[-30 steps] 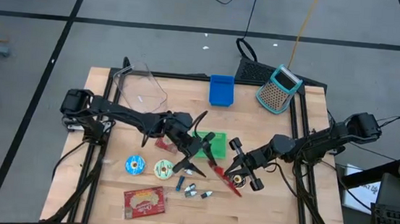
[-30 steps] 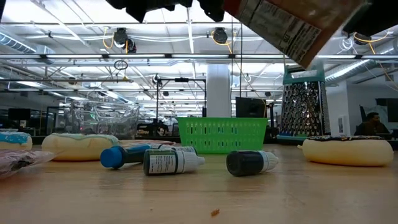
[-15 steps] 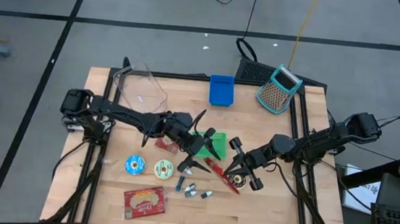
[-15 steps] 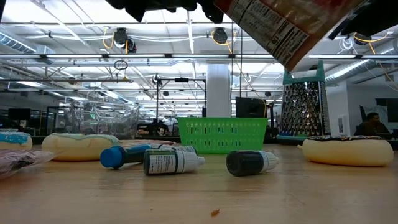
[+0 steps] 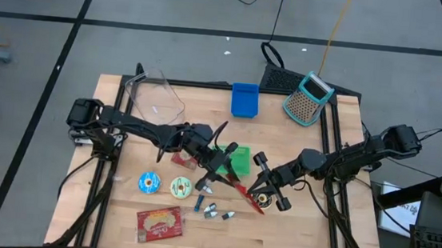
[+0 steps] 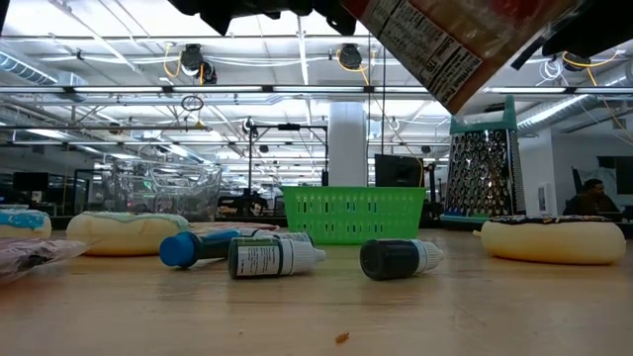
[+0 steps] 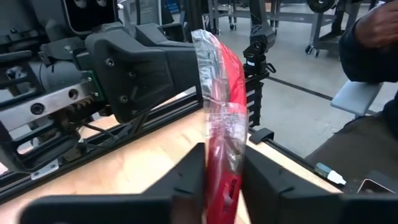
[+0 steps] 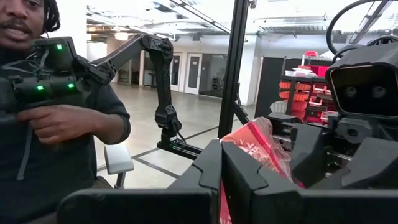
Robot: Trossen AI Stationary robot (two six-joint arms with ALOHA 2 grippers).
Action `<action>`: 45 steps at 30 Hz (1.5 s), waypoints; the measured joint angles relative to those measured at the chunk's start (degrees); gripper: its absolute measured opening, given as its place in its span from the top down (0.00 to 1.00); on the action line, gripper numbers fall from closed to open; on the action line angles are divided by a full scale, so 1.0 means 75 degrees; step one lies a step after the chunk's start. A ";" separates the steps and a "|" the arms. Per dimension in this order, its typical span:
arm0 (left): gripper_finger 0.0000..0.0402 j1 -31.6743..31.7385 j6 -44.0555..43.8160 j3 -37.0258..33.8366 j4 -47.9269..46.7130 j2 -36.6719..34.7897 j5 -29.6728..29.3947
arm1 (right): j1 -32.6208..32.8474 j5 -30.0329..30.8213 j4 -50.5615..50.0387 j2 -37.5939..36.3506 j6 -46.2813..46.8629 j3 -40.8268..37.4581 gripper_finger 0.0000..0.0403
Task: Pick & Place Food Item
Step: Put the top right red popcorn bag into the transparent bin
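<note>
Red snack packet (image 5: 245,192) is held off the table at centre frame in the high view, spanning the gap between both grippers. Left gripper (image 5: 219,166) reaches in from the left of the frame; its wrist view shows both dark fingers (image 7: 186,180) pressed against the flat sides of the packet (image 7: 222,124), clenched on it. Right gripper (image 5: 262,188) reaches in from the right; its wrist view shows its fingers (image 8: 208,174) closed together on the packet's crinkled red edge (image 8: 258,146). The low view shows the packet (image 6: 435,44) at the upper right of the frame, tilted, printed label facing the camera, well above the table surface.

Green basket (image 5: 238,158) sits on the wooden table (image 5: 299,235) directly beneath the left gripper, partly hidden by it. Small bottles (image 5: 212,210) lie just below the basket in the high view; the low view shows them lying on their sides in front of it. Two round items (image 5: 166,185) lie at lower left, with a red flat packet (image 5: 159,223) below them. Clear plastic container (image 5: 155,96) occupies the upper left of the table, a blue bin (image 5: 244,99) upper centre, a box grater (image 5: 309,98) upper right.

A person (image 8: 43,124) shows at the left of the right wrist view, holding a dark device with green lights.
</note>
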 joint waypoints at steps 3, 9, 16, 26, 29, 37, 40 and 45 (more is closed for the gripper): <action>0.91 0.0000 0.0021 0.0001 -0.0002 -0.0001 0.0005 | 0.0000 0.0000 0.0000 0.0000 0.0000 0.0000 1.00; 0.97 0.0115 -0.0002 -0.0001 -0.0657 -0.0392 -0.0035 | -0.0007 0.0096 0.0016 -0.0003 0.0332 0.0000 1.00; 0.98 0.0278 0.0415 -0.0007 -0.2284 -0.1510 -0.0873 | -0.0020 -0.0017 -0.0191 -0.0003 0.0551 0.0000 0.99; 0.99 0.0646 0.0702 -0.0101 -0.4355 -0.2792 -0.2519 | -0.0232 0.2359 -0.1044 -0.0003 0.0586 -0.0003 0.73; 0.99 0.0719 0.0705 -0.0112 -0.5133 -0.3118 -0.4119 | -0.0302 0.3705 -0.1600 -0.0063 0.0583 -0.0003 0.61; 0.99 0.1110 0.0437 -0.0136 -0.6872 -0.3962 -0.6729 | -0.0643 0.5222 -0.3095 -0.0848 0.1099 -0.0009 0.44; 0.99 0.1416 0.0287 -0.0466 -0.6961 -0.4458 -0.7004 | -0.0667 0.5230 -0.3458 -0.1180 0.1072 -0.0009 0.43; 1.00 0.2059 0.0159 -0.1160 -0.6938 -0.5622 -0.7725 | -0.0667 0.5228 -0.3611 -0.1387 0.0898 -0.0009 0.45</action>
